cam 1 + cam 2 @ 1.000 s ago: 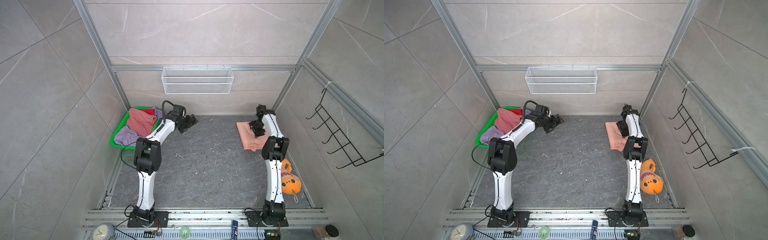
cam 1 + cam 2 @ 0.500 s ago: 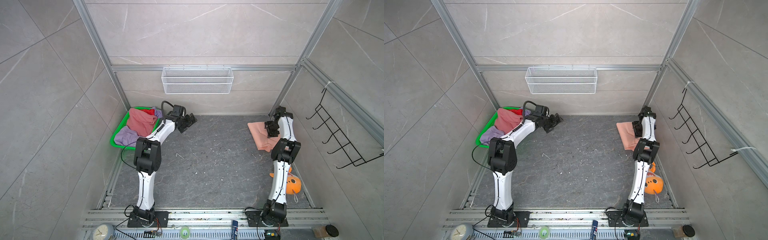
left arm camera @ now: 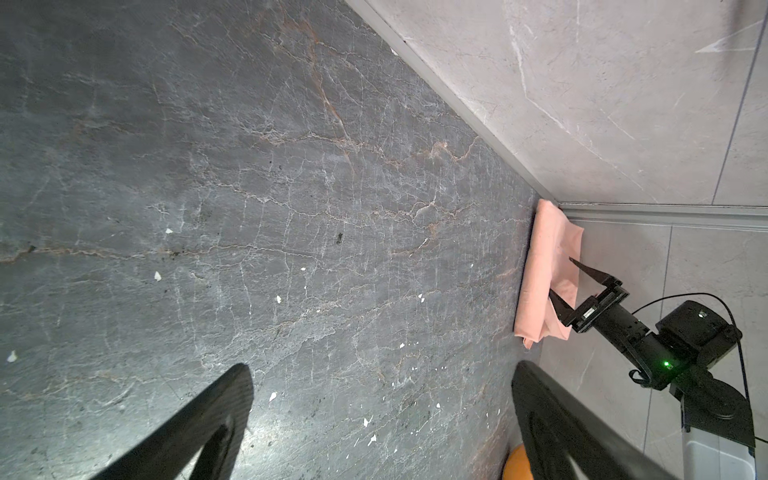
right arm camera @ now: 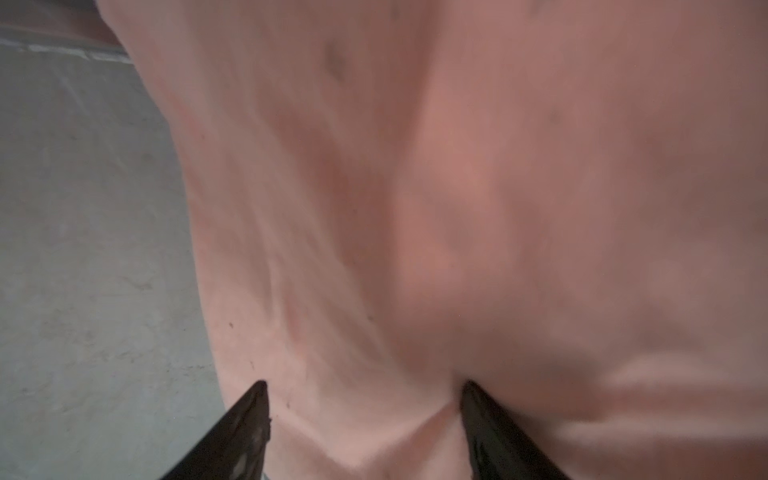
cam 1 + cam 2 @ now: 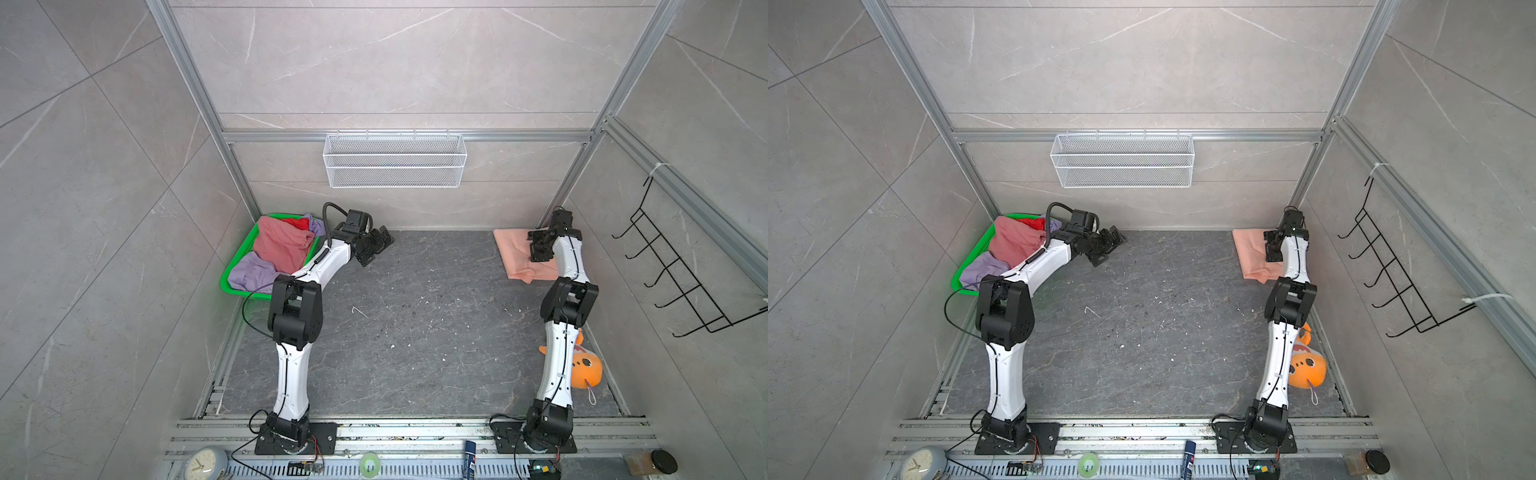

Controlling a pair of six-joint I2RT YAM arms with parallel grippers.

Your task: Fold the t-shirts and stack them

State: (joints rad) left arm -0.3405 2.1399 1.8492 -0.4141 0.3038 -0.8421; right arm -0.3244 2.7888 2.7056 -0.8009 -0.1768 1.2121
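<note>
T-shirts are being handled one at a time, by the look of it. The peach-salmon t-shirt point(image 5: 519, 259) is being shown folded and flat at the far right of the surface point(image 5: 415, 311), near the back wall, a spot where a stack could be built out of the way. The right tool point(image 5: 532, 248) is being pressed down onto it. Its jaws are standing apart, with a low ridge of cloth between the tips in the right wrist view. Nothing is being pinched yet, so the shirt is lying under the tool rather than being held. A smoothing touch or the start of a fresh grasp is being suggested, but which one cannot be told.

At the far left, the left tool point(image 5: 376, 249) is being held wide open and empty above bare surface, just beside the green basket point(image 5: 226, 278), presumably ready for the next pick. Inside the basket, the dusty pink shirt point(image 5: 282, 245), the lavender shirt point(image 5: 253, 274) and the red shirt point(image 5: 301, 224) are being seen crumpled and unfolded. The orange plush toy point(image 5: 586, 368) is being seen at the near right.
</note>
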